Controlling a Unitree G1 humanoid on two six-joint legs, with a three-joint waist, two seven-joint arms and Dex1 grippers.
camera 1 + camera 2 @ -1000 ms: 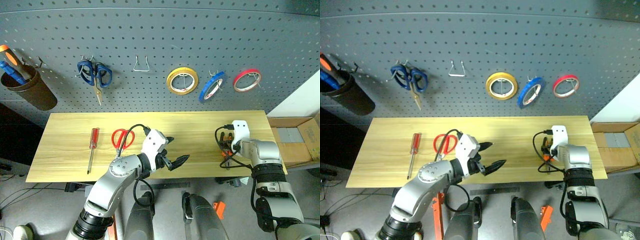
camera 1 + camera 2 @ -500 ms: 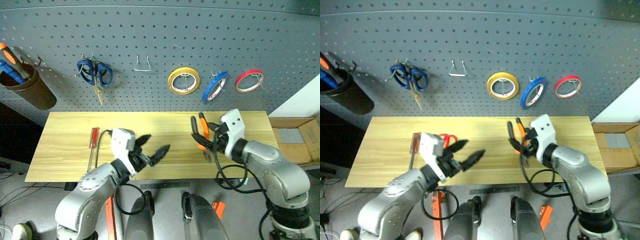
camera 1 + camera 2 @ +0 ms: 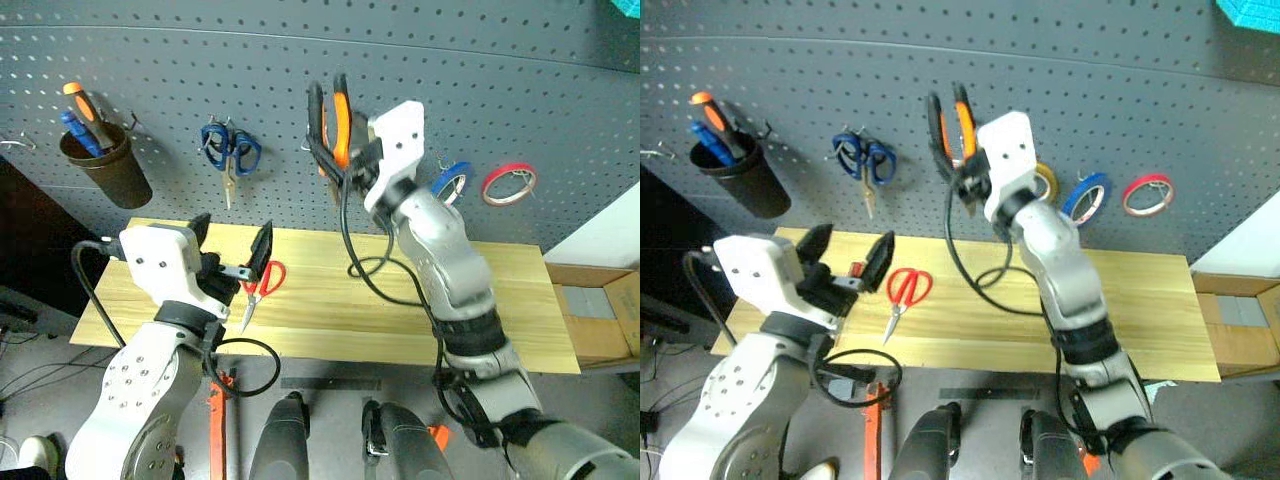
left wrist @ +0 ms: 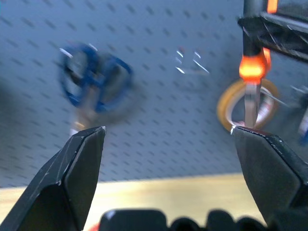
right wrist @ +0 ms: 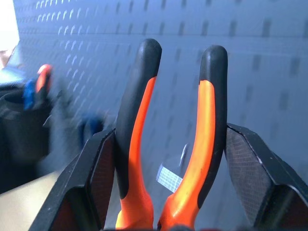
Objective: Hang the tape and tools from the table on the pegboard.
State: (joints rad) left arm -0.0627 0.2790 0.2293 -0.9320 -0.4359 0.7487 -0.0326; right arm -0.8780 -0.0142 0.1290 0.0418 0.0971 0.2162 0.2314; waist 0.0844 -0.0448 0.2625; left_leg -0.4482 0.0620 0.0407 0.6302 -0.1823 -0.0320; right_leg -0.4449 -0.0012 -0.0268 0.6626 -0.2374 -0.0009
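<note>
My right gripper (image 3: 350,165) is shut on the pliers (image 3: 335,115) and holds them up against the dark grey pegboard (image 3: 500,90), orange-and-black handles (image 5: 139,120) pointing up between the blue scissors and the tape rolls. A wire hook (image 5: 185,151) shows between the handles. The blue tape (image 3: 450,180) hangs on the board just right of that arm. Red-handled scissors (image 3: 262,282) lie on the table (image 3: 520,310). My left gripper (image 3: 230,250) is open and empty above the table's left part, pointing at the board.
Blue-handled scissors (image 3: 230,150), a yellow tape roll (image 4: 245,103) and a red tape roll (image 3: 508,182) hang on the board. A dark cup (image 3: 105,170) with tool handles hangs at the far left. A cardboard box (image 3: 600,300) sits beyond the table's right end.
My right gripper has lifted the pliers off the table's right side, up and to the left, to the pegboard. My left gripper has risen, moved left and tipped up. The camera view has shifted.
</note>
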